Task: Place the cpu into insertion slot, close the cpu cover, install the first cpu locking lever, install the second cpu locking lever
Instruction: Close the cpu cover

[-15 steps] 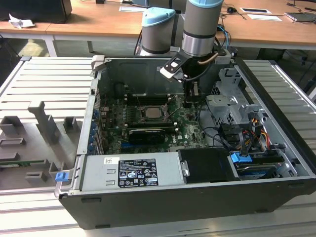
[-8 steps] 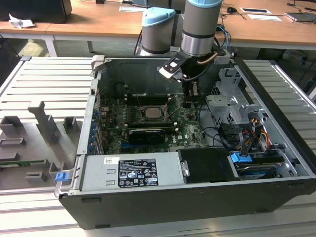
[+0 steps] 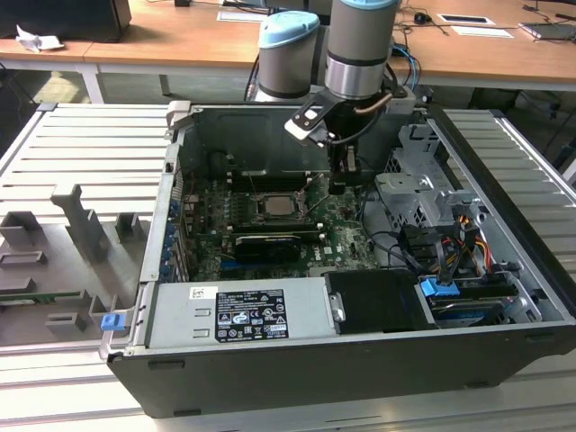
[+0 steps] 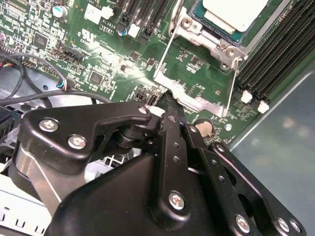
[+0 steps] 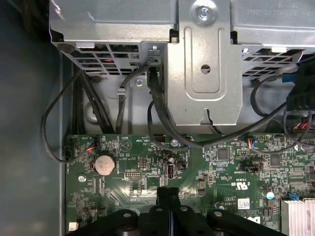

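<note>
One bench (image 3: 90,144) is carrying one case (image 3: 297,369). The case is housing one board (image 3: 346,238), one cpu (image 3: 277,205), two levers (image 4: 165,51), one black card (image 3: 268,245), one power supply (image 3: 238,313), one drive cage (image 3: 418,189), one heatsink (image 5: 298,214) and one coin cell (image 5: 104,164). One arm (image 3: 360,45) is bearing one gripper (image 3: 340,187).
</note>
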`<state>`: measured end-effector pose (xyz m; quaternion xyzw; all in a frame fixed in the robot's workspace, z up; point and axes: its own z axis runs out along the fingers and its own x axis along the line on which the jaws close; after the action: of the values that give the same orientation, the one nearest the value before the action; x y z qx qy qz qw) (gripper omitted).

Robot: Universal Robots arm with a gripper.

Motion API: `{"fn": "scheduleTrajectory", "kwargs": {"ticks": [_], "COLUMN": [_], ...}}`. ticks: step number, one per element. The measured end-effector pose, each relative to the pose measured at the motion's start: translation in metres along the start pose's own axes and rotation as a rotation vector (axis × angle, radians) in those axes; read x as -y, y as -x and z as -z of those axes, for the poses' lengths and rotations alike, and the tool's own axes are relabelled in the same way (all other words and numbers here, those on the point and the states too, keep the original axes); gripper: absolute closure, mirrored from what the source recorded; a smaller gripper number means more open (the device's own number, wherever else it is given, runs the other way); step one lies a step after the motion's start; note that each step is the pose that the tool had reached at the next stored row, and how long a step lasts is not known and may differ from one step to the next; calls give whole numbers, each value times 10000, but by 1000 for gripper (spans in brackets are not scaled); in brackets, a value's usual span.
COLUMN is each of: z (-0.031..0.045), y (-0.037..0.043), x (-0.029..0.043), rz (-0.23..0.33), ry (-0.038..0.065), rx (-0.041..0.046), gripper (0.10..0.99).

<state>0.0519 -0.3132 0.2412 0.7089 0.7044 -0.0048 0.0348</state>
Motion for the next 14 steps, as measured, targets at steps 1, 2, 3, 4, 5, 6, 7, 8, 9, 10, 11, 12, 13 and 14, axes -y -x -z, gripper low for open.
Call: {"fn": "scheduleTrajectory", "kwargs": {"ticks": [1,2,3,4,5,6,7,8,9,10,11,12,13,14], "z": [4,6,9,10,10,10,11,11,12,12,13,13,14,14], "y": [0,0,1,1,1,1,2,1,2,2,2,2,2,2], "x": [2,10,30,59,73,82,95,111,121,127,144,152,160,167], "rz": [0,-2,-1,0,-1,-2,-2,-2,-2,-2,-1,-1,-3,-2], "ry": [0,0,-2,-1,-2,-1,-1,-1,-1,-1,-1,-1,-1,-1], "rx": [-8,-18,-18,-19,-19,-20,-19,-20,-19,-19,-19,-20,-20,-20], "gripper": [976,976,976,976,976,976,976,976,976,976,976,976,976,976]}}
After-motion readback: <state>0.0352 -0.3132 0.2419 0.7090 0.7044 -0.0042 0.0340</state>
